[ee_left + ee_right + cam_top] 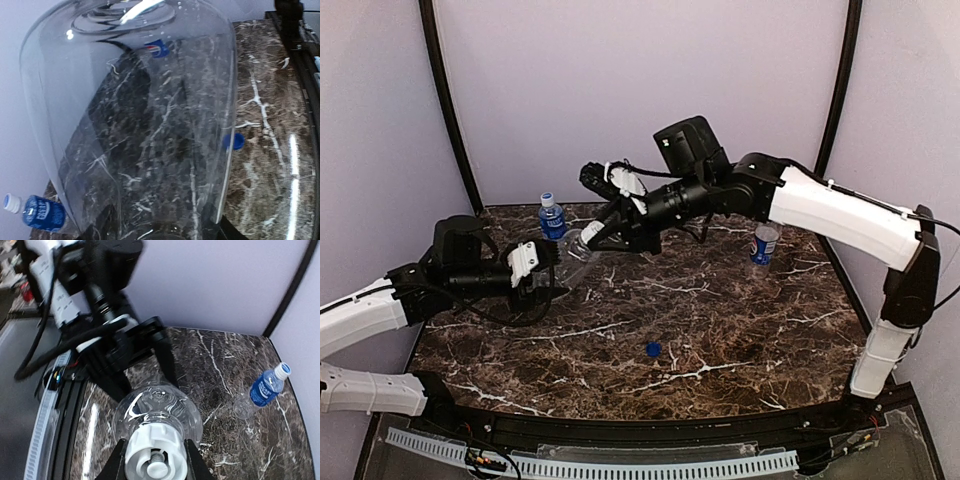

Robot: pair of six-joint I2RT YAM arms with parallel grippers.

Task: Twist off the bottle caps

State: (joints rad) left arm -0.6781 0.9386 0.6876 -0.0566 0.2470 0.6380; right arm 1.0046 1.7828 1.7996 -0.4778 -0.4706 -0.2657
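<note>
I'm seeing my right gripper (155, 463) pinching the white cap (156, 449) from both sides, while my left gripper (544, 268) is clasping the unlabelled bottle (574, 251) by its body (tilted, lifted off the table (740, 330)); a loose blue cap (653, 349) is lying below.

Blue cap (653, 349) on brown, white-veined marble table (740, 340).

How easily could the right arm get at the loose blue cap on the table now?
Probably not yet: the right gripper is shut on the white cap of the clear bottle. The blue cap itself lies in the open, nothing beside it.
</note>
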